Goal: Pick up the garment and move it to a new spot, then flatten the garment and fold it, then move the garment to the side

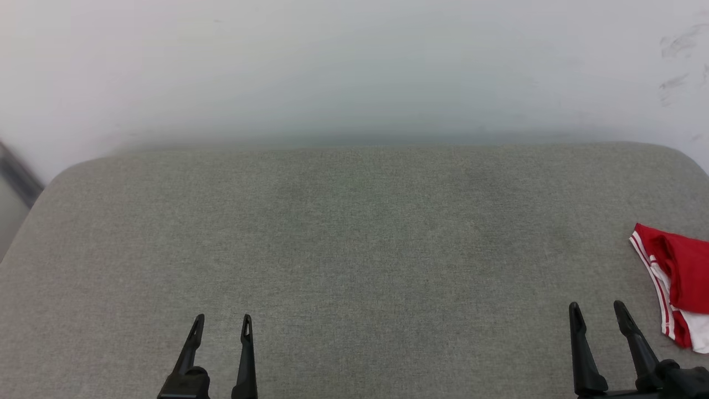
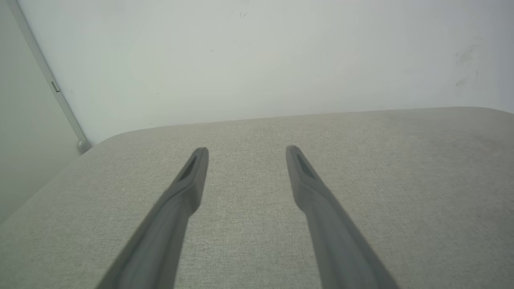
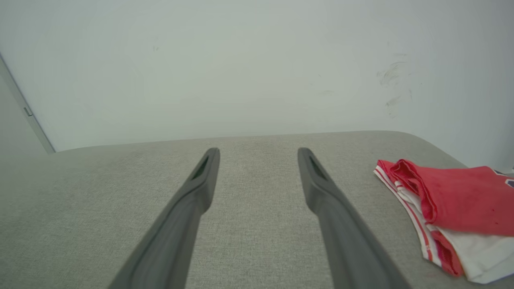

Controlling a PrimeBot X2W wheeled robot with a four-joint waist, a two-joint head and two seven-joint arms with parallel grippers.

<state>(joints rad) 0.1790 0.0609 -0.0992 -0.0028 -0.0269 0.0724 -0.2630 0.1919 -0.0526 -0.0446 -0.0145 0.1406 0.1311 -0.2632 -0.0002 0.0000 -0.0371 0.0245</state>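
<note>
At the head view's right edge the garment [image 1: 684, 277] lies bunched on the grey table [image 1: 354, 233], just right of the right hand [image 1: 597, 307], its striped edge running down-frame. Both hands are spread and empty; the left hand [image 1: 222, 320], lower left, is well apart from it.

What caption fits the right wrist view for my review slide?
Open right gripper over the grey padded surface, with the red-and-white garment lying at the view's right.
</note>
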